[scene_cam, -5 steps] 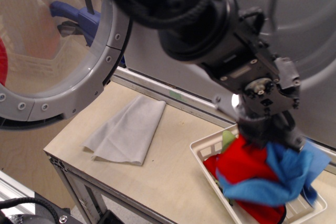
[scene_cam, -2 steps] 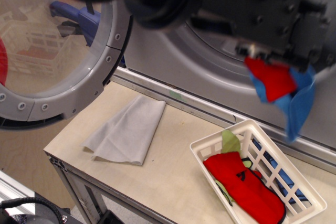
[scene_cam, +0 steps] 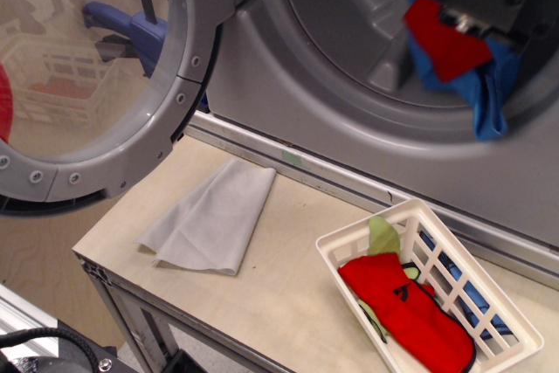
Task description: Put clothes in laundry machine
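Red cloth with black trim (scene_cam: 406, 314) and a green piece (scene_cam: 382, 236) lie in the white basket (scene_cam: 349, 239) on the wooden table (scene_cam: 288, 255), near a grey cloth (scene_cam: 214, 216). Farther back, the gripper (scene_cam: 472, 19) carries red and blue clothes (scene_cam: 458, 63) at the laundry machine (scene_cam: 349, 67) drum mouth, jaws closed on them

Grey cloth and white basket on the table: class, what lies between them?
Nothing. In the only view, bare table top separates the grey cloth from the white basket.
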Motion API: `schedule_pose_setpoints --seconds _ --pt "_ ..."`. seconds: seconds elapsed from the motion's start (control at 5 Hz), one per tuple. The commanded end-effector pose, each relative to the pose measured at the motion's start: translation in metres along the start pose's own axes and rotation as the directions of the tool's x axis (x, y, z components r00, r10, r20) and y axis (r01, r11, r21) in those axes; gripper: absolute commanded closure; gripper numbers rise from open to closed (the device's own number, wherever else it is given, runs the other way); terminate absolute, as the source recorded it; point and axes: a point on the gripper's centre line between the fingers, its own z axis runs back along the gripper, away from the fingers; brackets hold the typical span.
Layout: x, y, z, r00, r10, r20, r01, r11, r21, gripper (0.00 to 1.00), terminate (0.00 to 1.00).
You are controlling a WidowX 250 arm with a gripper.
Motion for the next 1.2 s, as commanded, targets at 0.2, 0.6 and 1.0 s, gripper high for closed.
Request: schedule_pose_setpoints --seconds 0.2,0.6,1.0 --pt "0.024 -0.002 -0.032 0.993 0.008 0.118 -0.017 0.997 0.076 1.00 0.00" --pt "0.019 0.010 -0.040 0.998 0.057 0.022 -0.059 0.997 0.057 0.00 0.00" --pt "0.010 0.027 -0.005 0.998 0.061 -0.020 -0.062 0.996 -0.069 0.00 0.00"
